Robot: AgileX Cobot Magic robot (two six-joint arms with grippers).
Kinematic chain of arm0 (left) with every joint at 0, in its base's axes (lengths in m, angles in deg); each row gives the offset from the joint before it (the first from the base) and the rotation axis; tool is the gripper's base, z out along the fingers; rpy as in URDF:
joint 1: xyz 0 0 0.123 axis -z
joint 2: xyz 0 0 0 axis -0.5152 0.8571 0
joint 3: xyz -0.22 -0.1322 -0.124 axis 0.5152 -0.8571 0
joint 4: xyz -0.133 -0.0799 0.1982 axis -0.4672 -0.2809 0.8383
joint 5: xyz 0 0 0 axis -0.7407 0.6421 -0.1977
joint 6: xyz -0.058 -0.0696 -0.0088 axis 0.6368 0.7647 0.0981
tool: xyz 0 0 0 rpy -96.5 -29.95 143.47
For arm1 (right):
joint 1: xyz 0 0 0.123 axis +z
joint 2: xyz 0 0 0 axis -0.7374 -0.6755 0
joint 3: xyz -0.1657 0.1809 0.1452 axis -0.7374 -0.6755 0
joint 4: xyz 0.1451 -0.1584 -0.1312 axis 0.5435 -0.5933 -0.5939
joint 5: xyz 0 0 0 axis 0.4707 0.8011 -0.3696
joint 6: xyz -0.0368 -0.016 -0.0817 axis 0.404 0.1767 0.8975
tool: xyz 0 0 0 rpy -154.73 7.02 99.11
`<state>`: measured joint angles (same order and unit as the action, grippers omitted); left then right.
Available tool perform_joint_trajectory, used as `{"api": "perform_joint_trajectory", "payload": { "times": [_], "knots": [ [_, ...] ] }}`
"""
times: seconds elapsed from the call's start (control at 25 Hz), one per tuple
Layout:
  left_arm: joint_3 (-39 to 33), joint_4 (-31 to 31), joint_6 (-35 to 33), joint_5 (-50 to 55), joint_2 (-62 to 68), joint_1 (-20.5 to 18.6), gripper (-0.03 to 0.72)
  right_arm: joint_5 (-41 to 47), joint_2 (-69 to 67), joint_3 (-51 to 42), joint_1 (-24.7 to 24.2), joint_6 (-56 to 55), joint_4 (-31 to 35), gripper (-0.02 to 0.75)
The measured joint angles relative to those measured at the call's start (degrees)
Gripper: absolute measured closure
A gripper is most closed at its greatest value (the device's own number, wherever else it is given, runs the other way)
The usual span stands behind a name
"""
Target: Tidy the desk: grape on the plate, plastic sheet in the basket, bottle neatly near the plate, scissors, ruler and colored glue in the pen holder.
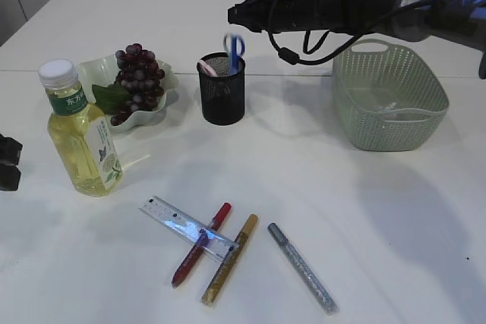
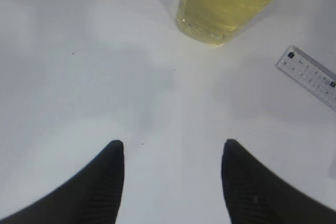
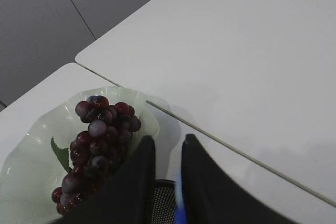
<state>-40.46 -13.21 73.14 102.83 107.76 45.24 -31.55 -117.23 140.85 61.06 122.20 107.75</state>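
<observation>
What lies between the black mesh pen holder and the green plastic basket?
Nothing: in the exterior view, only bare white table separates the black mesh pen holder from the green plastic basket.

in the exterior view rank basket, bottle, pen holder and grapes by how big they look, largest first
1. basket
2. bottle
3. and 4. pen holder and grapes: too alike to rank.

A white table (image 1: 364, 210) meets a second white table (image 1: 152, 5) behind; grey wall panels (image 3: 47, 19) beyond.
</observation>
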Motion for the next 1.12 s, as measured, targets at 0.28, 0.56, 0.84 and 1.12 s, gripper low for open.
{"api": "perform_joint_trajectory", "payload": {
  "times": [0.28, 0.56, 0.84, 1.12],
  "knots": [
    [0.0, 0.0, 0.0, 0.0, 0.0, 0.0, 0.264, 0.5, -0.1, 0.0, 0.0, -0.2, 1.7, 0.418],
    [0.0, 0.1, -0.3, 1.4, 0.0, 0.0, 0.264, 4.8, 4.3, 0.0, 0.0, -29.2, -25.9, 0.402],
    [0.0, 0.2, -3.1, 3.2, 0.0, 0.0, 0.264, 27.4, 13.3, 0.0, 0.8, -54.7, -48.6, 0.402],
    [0.0, 0.5, -3.8, 3.5, 0.0, 0.0, 0.264, 36.5, 17.1, 0.1, 9.6, -65.9, -63.9, 0.402]
  ]
}}
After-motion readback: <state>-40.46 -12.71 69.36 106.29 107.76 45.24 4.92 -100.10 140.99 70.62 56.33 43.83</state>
